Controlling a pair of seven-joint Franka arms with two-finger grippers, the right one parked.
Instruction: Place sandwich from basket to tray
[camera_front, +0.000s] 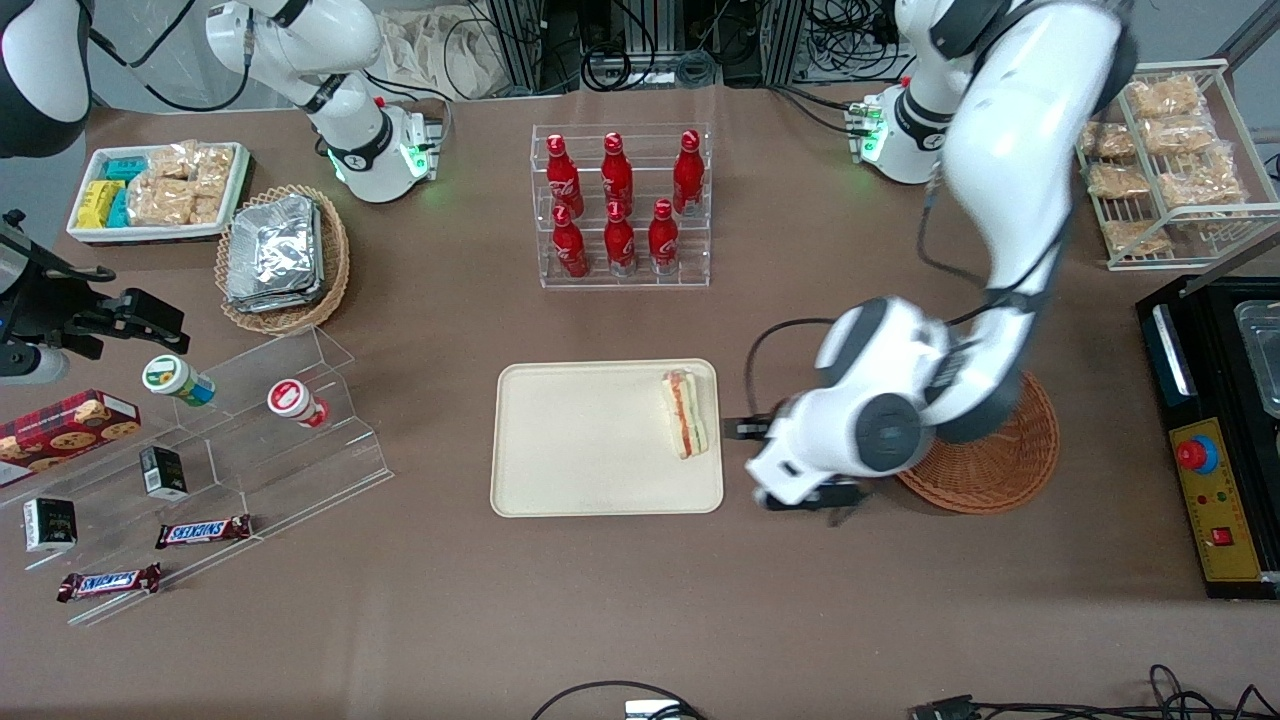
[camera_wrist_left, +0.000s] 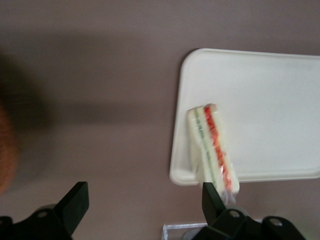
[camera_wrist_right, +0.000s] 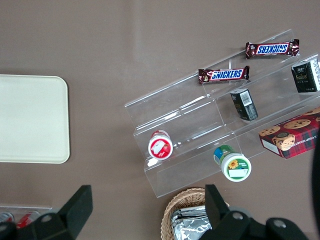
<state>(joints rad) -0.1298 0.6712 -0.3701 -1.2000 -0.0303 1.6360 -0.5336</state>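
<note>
Cream-beige, smooth and round-cornered, your tray (camera_front: 590, 440) carries the layered sandwich wedge (camera_front: 685, 414); your hand (camera_wrist_left: 145, 205) hovers fingers apart, empty, beside the woven basket (camera_front: 1010, 460).

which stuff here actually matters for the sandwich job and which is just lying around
Job: sandwich, lying on the tray at its edge toward the working arm; basket, partly under the arm; gripper, open, over the table between tray and basket.

Lying about: red bottles, Snickers bars, foil packs, cookie box.
</note>
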